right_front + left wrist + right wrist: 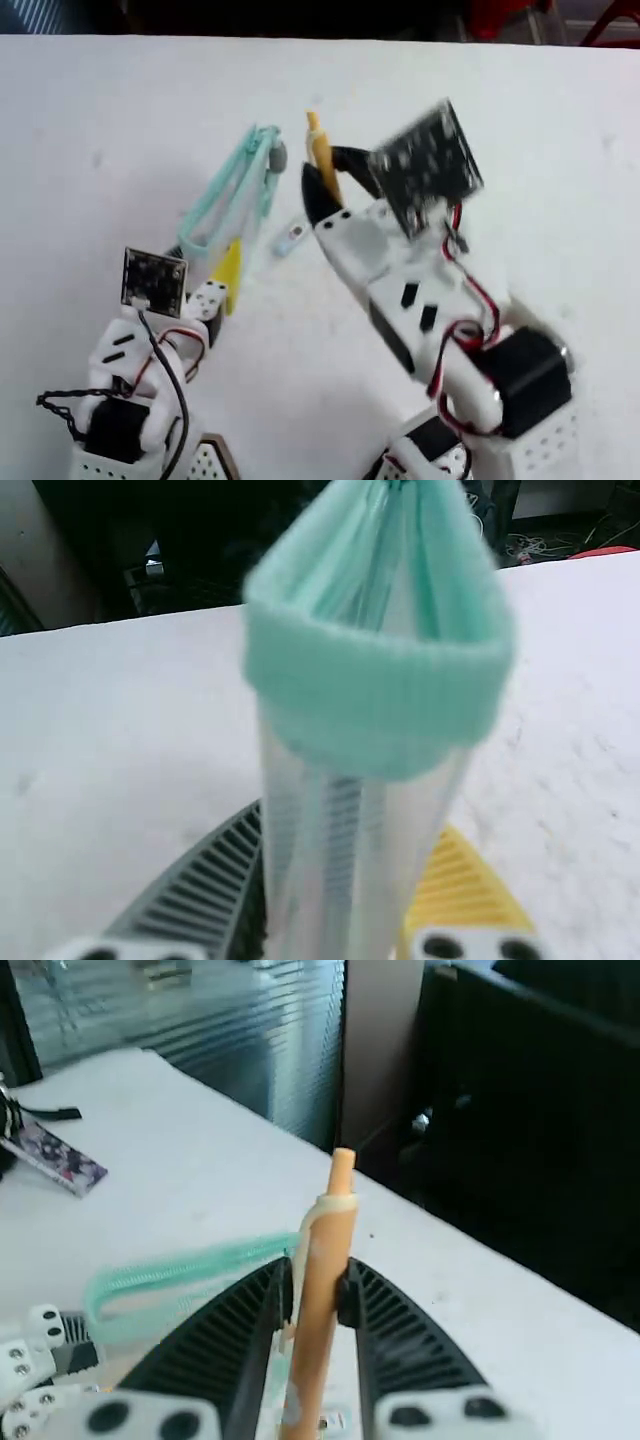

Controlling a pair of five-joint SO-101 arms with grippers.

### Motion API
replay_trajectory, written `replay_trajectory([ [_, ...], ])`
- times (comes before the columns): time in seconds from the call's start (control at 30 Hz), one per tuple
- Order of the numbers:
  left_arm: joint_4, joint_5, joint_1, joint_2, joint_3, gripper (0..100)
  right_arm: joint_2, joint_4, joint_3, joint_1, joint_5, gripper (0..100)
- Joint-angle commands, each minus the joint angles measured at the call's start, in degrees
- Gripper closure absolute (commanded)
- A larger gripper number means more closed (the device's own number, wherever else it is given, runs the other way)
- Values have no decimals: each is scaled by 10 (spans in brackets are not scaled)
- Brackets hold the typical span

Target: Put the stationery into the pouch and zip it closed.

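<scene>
High view: the left end effector (222,262) is clenched on one end of the clear pouch (235,190) with mint-green trim. The pouch stretches away from it across the white table (120,110). The pouch's far end lies near the orange pen (320,150) but apart from it. The right end effector (330,180) grasps that pen. In the right wrist view its black fingers (240,1330) pinch the pen's barrel. A small pale item (291,238) lies on the table between the two arms.
</scene>
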Motion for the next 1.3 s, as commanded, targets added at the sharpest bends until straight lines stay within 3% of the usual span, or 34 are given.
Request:
replay_trajectory([
  [0.0, 4, 3, 9, -1, -13, 831, -41, -96, 45, -40, 5, 982],
  [0.4, 17, 2, 54, -1, -17, 830, -29, -318, 47, -120, 1, 982],
  [0.77, 15, 2, 50, -1, -17, 830, 64, -438, 137, -125, 0, 982],
  [0.93, 13, 2, 49, -1, -18, 830, 63, -428, 174, -124, 0, 982],
  [1.27, 12, 5, 28, -1, -18, 830, 11, -279, 176, -101, 0, 982],
])
